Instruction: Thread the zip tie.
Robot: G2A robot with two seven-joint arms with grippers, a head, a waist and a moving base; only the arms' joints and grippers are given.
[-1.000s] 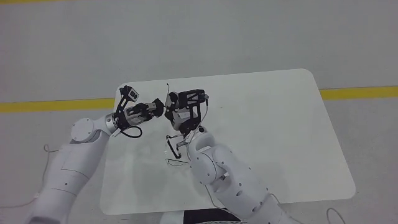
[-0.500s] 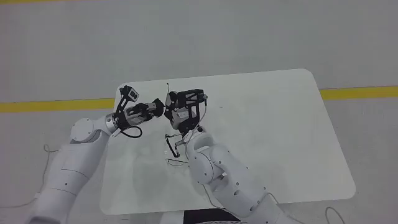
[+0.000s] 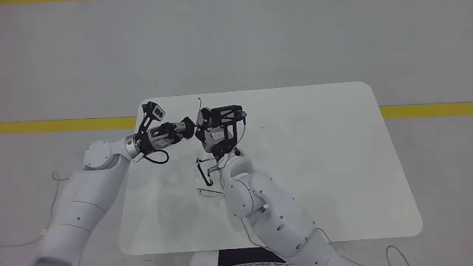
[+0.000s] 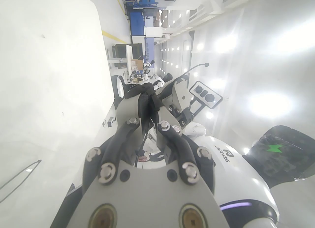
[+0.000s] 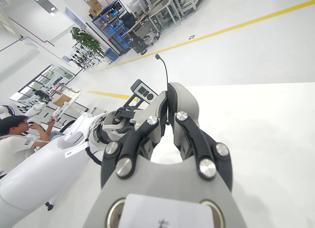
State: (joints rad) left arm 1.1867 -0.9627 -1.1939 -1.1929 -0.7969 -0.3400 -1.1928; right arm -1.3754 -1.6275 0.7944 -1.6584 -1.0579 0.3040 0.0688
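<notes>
Black zip tie point(image 5: 166, 76) is pinched between the closed fingertips of the right gripper point(image 5: 168, 98), its strap rising beyond them to a small head. Left gripper point(image 4: 147, 95) meets it tip to tip above the white table point(image 4: 49, 66), fingers pressed together; whether they pinch the strap cannot be told. White printed label point(image 5: 162, 210) behind the right fingers is cut off and unreadable.

Just beyond the left gripper point(image 4: 147, 92), dark brand lettering point(image 4: 222, 156) ran along the robot body's white shell point(image 4: 248, 189); farther from that gripper a green cross-shaped mark point(image 4: 273, 148) sat on black housing point(image 4: 292, 167). A small white label point(image 5: 69, 153) on the left arm point(image 5: 44, 172) behind the gripper was illegible
</notes>
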